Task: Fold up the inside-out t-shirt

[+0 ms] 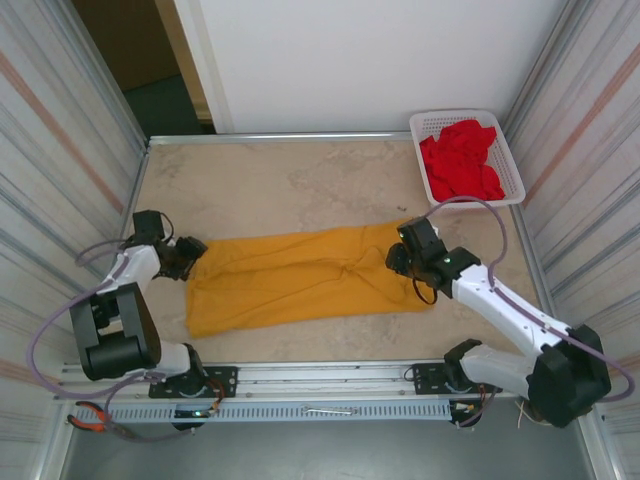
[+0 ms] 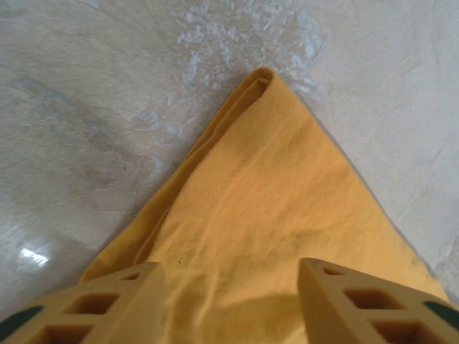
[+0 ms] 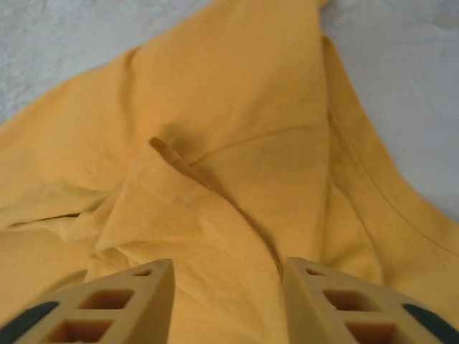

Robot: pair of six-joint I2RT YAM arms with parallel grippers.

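The inside-out t-shirt [image 1: 300, 280], mustard yellow, lies folded into a long band across the middle of the table. My left gripper [image 1: 190, 258] sits at its left end, jaws apart. In the left wrist view a folded corner of the shirt [image 2: 265, 186] points away from the open left gripper [image 2: 229, 301], and the cloth lies flat under the gap. My right gripper [image 1: 400, 258] is over the shirt's right end. There the cloth [image 3: 215, 107] is rumpled with a raised crease, and the right gripper [image 3: 229, 301] stands open above it.
A white basket [image 1: 512, 160] with red garments [image 1: 460, 160] stands at the far right corner. Bare marbled tabletop [image 1: 280, 185] stretches behind the shirt. Corrugated walls close in both sides, and a metal rail [image 1: 330, 385] runs along the near edge.
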